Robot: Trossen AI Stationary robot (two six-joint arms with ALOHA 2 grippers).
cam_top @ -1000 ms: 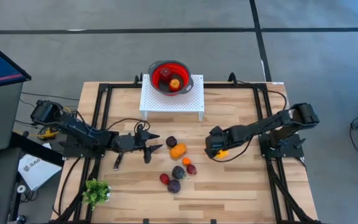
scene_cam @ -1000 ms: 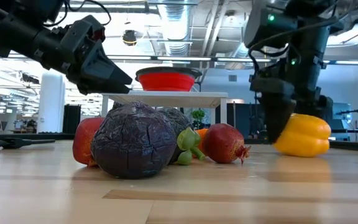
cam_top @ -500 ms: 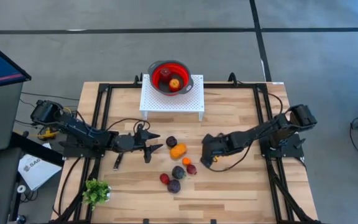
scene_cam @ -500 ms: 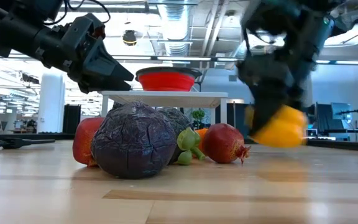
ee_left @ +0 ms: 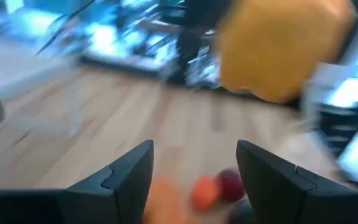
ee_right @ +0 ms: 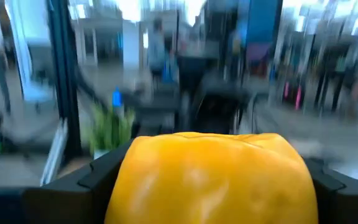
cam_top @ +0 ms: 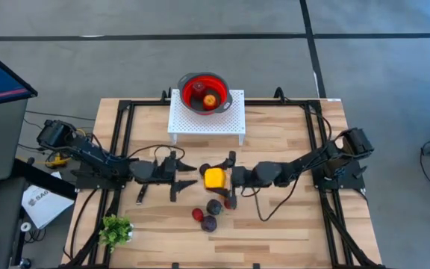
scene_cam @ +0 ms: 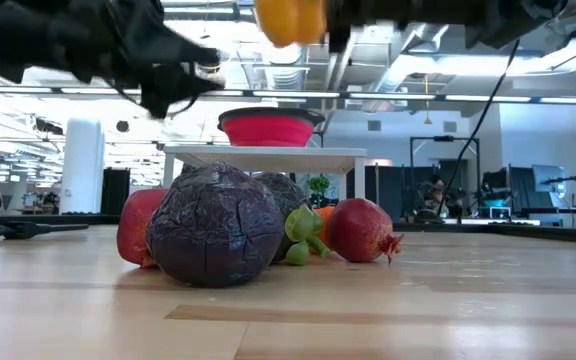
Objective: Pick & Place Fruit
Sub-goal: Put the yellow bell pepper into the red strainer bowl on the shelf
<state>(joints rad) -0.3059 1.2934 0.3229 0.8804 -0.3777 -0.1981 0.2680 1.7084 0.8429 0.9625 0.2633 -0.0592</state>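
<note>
Clamped between the fingers of the right gripper [cam_top: 225, 178] is a yellow pepper [cam_top: 214, 178], one piece of the fruit. It hangs above the middle of the table [cam_top: 290, 224]. In the low view the pepper [scene_cam: 290, 20] is high in the air, well over the other pieces. In the right wrist view it fills the space between the two dark fingers [ee_right: 114, 160].

The left gripper [cam_top: 186, 176] is moving just beside the pepper, on the side toward the table's left edge, with its fingers spread apart and nothing between them. The left wrist view shows these fingers [ee_left: 128, 177] wide apart and the yellow pepper [ee_left: 284, 46] in front of them.

Below the pepper, toward the front edge of the table, lies a small group of fruit: a red fruit [cam_top: 197, 214], a dark purple one [cam_top: 209, 223] touching it, another dark one [cam_top: 215, 207], and a red piece [cam_top: 229, 202] close to the right gripper. In the low view the big purple fruit [scene_cam: 215, 226] stands in front, with a pomegranate [scene_cam: 360, 230] beside it.

At the back edge a white stand [cam_top: 206, 119] carries a red bowl [cam_top: 189, 81]. Inside are a red fruit [cam_top: 198, 88] and an orange-yellow one [cam_top: 210, 99]. A green plant sprig [cam_top: 116, 229] lies at the front left corner.
</note>
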